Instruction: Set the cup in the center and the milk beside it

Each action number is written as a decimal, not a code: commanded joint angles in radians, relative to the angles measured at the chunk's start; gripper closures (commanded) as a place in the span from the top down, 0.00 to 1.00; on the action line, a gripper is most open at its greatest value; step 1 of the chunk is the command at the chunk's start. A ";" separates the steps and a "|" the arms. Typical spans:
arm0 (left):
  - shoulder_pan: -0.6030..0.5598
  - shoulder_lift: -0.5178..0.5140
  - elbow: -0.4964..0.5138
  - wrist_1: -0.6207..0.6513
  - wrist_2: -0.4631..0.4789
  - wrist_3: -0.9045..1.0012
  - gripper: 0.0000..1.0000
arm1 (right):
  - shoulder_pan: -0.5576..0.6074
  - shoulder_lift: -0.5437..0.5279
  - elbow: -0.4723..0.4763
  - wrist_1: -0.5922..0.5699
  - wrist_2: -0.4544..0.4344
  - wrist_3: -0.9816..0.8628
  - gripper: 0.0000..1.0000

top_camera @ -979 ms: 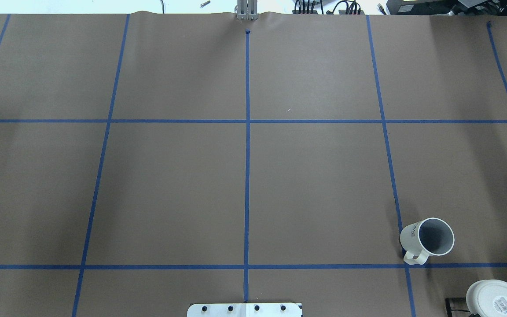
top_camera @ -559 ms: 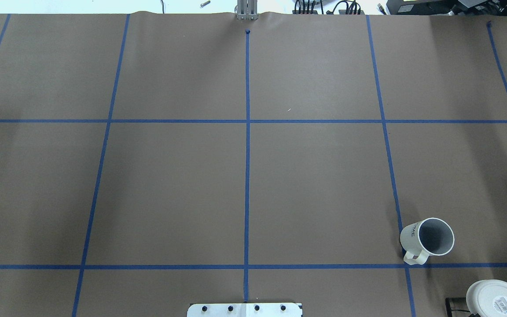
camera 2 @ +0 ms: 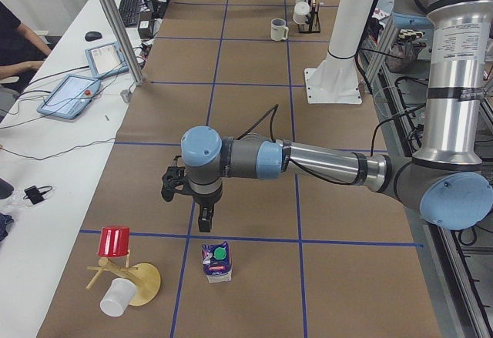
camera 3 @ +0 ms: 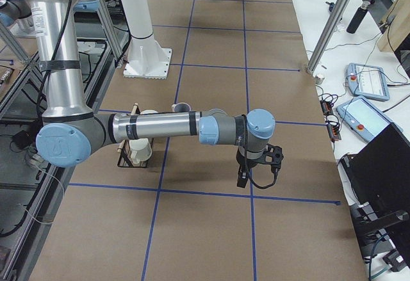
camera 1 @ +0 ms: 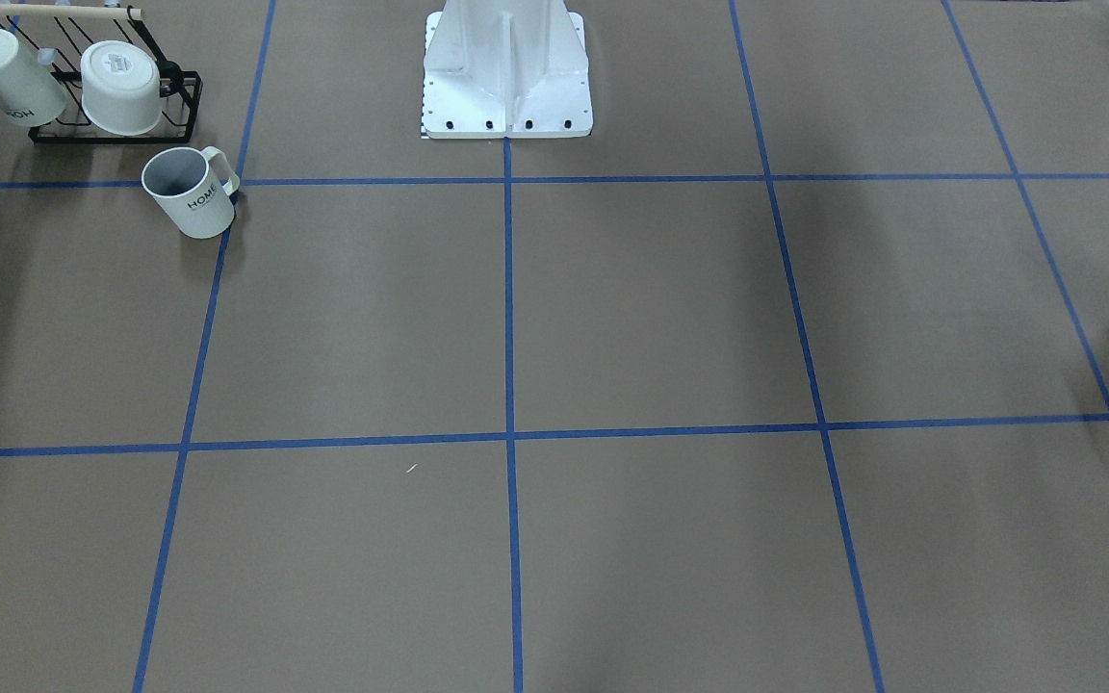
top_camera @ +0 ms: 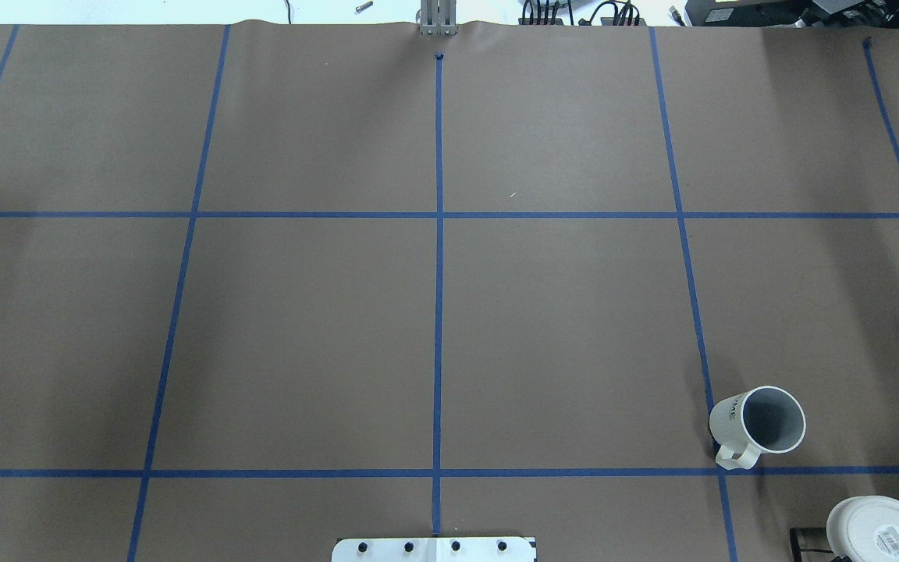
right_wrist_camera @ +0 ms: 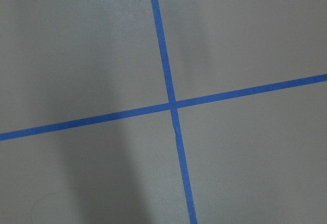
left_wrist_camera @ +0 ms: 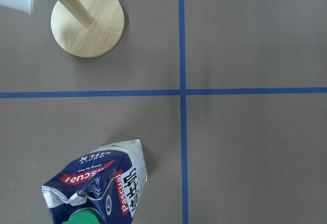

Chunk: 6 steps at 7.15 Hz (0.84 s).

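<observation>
while cup sits far right and milk far left of center, left gripper and right gripper are fully open; crumpled milk may tip if clipped.

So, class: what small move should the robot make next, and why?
Probably carry the right gripper toward the cup: the cup stands upright and untouched on the robot's right, far from the center, while that gripper hangs over bare paper.
</observation>
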 commanded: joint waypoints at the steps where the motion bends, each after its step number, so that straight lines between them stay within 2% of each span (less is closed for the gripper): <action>1: 0.000 0.001 0.001 0.000 0.000 0.000 0.99 | 0.000 -0.007 0.000 0.005 0.003 -0.002 1.00; 5: 0.000 0.001 -0.007 0.000 0.000 0.000 0.99 | -0.002 -0.010 0.008 0.013 -0.001 0.002 1.00; 6: 0.000 0.001 -0.013 0.002 0.000 0.000 0.99 | -0.002 -0.003 0.041 0.013 0.002 -0.005 1.00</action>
